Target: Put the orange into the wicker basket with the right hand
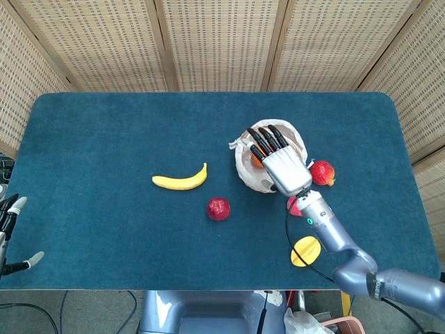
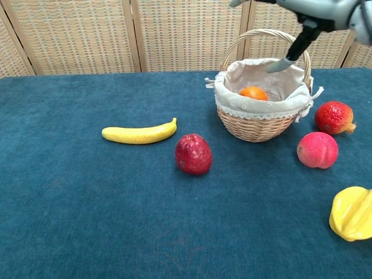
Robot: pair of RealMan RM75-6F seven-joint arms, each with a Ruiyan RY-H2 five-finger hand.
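Observation:
The orange (image 2: 253,93) lies inside the wicker basket (image 2: 256,125), on its white cloth lining; from the head view only a sliver of the orange (image 1: 256,161) shows beside the fingers. My right hand (image 1: 279,161) hovers above the basket with its fingers spread and nothing in it. In the chest view only part of that right hand (image 2: 305,17) shows at the top edge, one finger pointing down over the rim. My left hand (image 1: 10,236) rests off the table's left front corner, fingers apart, holding nothing.
A banana (image 2: 139,133) and a dark red fruit (image 2: 193,154) lie left of the basket. A red fruit (image 2: 333,117), a pink-red fruit (image 2: 317,150) and a yellow fruit (image 2: 350,213) lie to its right and front right.

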